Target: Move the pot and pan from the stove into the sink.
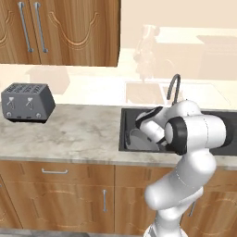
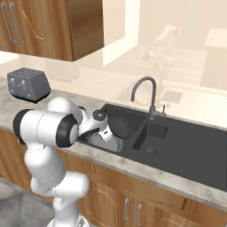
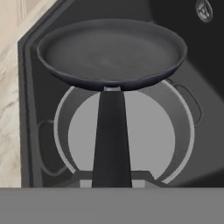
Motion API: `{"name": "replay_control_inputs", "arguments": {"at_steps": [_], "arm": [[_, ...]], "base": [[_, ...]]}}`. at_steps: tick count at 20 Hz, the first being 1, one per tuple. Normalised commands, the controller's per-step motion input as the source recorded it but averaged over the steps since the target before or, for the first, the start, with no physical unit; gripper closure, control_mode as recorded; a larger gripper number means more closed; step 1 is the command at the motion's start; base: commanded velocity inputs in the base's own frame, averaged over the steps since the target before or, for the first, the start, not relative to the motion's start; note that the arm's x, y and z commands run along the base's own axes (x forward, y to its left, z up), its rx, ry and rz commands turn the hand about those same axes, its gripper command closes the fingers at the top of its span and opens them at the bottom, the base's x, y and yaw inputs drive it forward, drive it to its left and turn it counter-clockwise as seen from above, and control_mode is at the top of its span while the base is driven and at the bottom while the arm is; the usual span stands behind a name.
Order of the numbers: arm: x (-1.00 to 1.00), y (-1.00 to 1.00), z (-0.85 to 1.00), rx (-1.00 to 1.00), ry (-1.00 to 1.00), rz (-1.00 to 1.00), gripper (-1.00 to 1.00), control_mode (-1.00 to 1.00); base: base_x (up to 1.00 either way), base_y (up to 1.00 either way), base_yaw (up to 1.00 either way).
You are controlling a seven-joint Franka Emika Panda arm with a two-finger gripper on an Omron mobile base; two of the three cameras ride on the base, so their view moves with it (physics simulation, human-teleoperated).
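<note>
Pan (image 3: 111, 52): shallow, round, dark grey, with one long thin black handle joined to the rim by a small grey bracket. In the hand view it is steeply tilted, bowl away from the camera, its handle running straight down to the end effector (image 3: 112, 179). The inside is bare. It is held above the pot and over the sink's left basin, not resting on the basin floor.

Pot (image 3: 175, 131): round, grey metal, low straight walls, pale flat bottom, small dark side handles to either side. It stands upright on the floor of the left basin, directly under the pan. Nothing lies inside it. In the left base view a curved edge of it (image 1: 134, 139) shows beside the arm.

Sink (image 2: 186, 146): black, rectangular, double basin, set into the marbled desk (image 1: 74, 132). A drain shows in the right basin. A tall curved metal faucet (image 2: 148, 91) stands at its back edge.

End effector: clenched on the pan's handle near its free end; the fingertips themselves are largely hidden by the handle. In the right base view it (image 2: 103, 128) is lowered into the left basin.

Also present: a grey toaster (image 1: 27, 102) on the desk, well apart from the sink to the left, and wooden cabinets (image 1: 60, 30) above.
</note>
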Motion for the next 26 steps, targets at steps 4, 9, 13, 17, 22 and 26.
{"name": "replay_control_inputs", "arguments": {"at_steps": [4,9,13,17,22,26], "arm": [[0.02,0.00,0.00,0.00,0.00,0.00,-1.00,-1.00],[0.20,0.02,0.07,0.00,0.03,-0.01,-1.00,-1.00],[0.27,0.08,0.73,0.00,0.01,0.00,-1.00,-1.00],[0.14,0.08,1.00,-0.01,0.00,0.01,-1.00,-1.00],[-0.05,0.03,1.00,-0.03,0.01,0.01,-1.00,-1.00],[-0.29,0.01,1.00,-0.06,0.08,0.01,-1.00,-1.00]], "base": [[0.00,0.00,0.00],[0.00,0.00,0.00],[0.00,0.00,0.00],[0.00,0.00,0.00],[0.00,0.00,0.00],[0.00,0.00,0.00]]}}
